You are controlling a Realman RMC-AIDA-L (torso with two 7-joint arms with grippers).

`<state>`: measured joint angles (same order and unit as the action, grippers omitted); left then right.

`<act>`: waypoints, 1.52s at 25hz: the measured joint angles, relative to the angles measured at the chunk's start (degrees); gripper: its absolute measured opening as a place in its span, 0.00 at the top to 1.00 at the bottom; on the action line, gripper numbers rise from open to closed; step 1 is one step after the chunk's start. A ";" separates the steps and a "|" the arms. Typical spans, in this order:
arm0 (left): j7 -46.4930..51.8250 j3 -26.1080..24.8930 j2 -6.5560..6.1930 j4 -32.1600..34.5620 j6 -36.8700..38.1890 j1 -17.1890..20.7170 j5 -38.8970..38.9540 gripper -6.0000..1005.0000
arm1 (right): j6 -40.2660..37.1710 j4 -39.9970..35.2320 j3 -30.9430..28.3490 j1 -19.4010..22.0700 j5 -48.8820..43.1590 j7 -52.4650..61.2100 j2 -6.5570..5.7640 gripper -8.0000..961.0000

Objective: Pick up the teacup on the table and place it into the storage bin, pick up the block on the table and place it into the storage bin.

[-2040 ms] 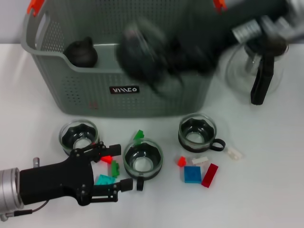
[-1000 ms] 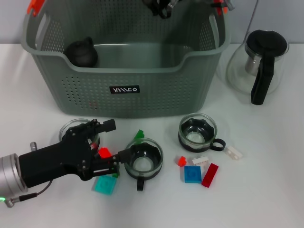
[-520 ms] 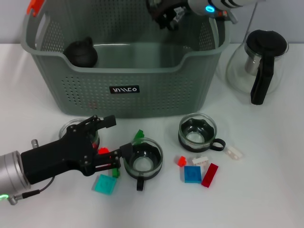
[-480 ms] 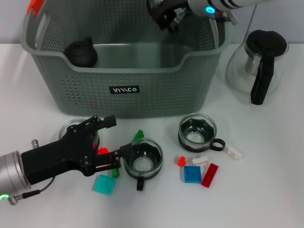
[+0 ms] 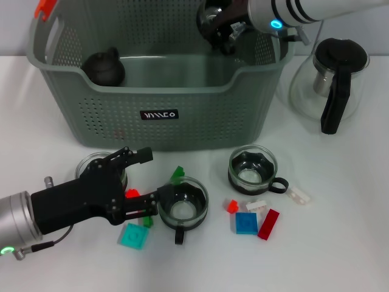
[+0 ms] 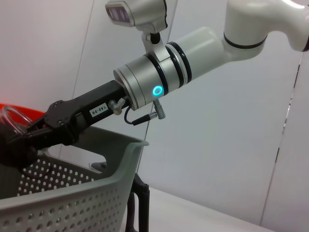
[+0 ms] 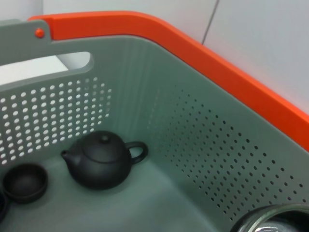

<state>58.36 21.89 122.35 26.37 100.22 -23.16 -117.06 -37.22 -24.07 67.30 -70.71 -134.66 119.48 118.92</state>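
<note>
Your left gripper (image 5: 144, 182) hangs with fingers spread wide over the red block (image 5: 131, 194), beside a teacup (image 5: 183, 205) on the table. Your right gripper (image 5: 220, 24) grips another teacup (image 5: 214, 16) above the storage bin (image 5: 164, 115).

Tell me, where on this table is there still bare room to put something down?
Bare tabletop lies to the right of the red block, below the glass teapot, and along the left beside the basket. In front of the basket it is crowded: three glass cups, scattered blocks and the left pincer. The basket floor beside the small black teapot holds a small dark cup.
</note>
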 joint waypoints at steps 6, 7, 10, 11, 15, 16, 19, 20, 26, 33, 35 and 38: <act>0.00 0.00 0.00 0.00 0.10 0.27 -0.19 0.12 | -1.90 -3.56 0.06 2.64 0.00 0.45 0.39 0.93; 0.00 0.00 0.00 0.00 0.11 0.30 -0.19 0.12 | -2.18 -3.70 0.05 2.77 0.01 0.42 0.40 0.93; 0.01 0.00 0.00 0.00 0.23 0.37 -0.19 0.12 | -2.83 -3.80 0.08 2.95 0.01 0.18 0.46 0.93; 0.02 0.00 0.00 0.00 0.29 0.38 -0.19 0.12 | -2.98 -3.82 0.20 2.98 0.01 0.12 0.49 0.92; 0.24 -0.02 0.00 0.00 0.36 0.47 -0.19 0.12 | -3.18 -4.75 0.62 3.37 0.02 0.26 0.52 0.77; 0.28 -0.06 0.00 0.00 0.37 0.49 -0.19 0.12 | -3.21 -5.50 0.63 3.70 0.02 0.41 0.54 0.76; 0.31 -0.19 -0.02 0.00 0.43 0.56 -0.18 0.12 | -3.87 -10.20 0.24 5.64 0.43 0.75 0.84 0.72; 0.34 -0.21 -0.04 0.00 0.46 0.57 -0.17 0.12 | -4.58 -12.99 -0.02 6.84 1.04 0.78 1.04 0.67; 0.42 -0.36 -0.18 0.00 0.60 0.62 0.09 0.12 | -15.54 -30.56 -0.42 14.75 13.28 -1.10 0.87 0.42; 0.44 -0.36 -0.28 0.00 0.61 0.74 0.17 0.12 | -39.94 -44.13 -3.69 26.16 29.98 -8.42 0.22 0.20; 0.44 -0.35 -0.27 0.00 0.62 0.75 0.16 0.12 | -45.51 -45.68 -4.13 27.99 29.94 -8.45 -0.15 0.15; 0.44 -0.35 -0.31 0.00 0.70 0.75 0.06 0.12 | -54.11 -46.96 -4.10 30.08 26.79 -9.57 -0.70 0.16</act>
<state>58.80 21.53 122.04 26.37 100.92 -22.41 -117.00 -91.33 -71.02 63.20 -40.63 -107.87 109.91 118.22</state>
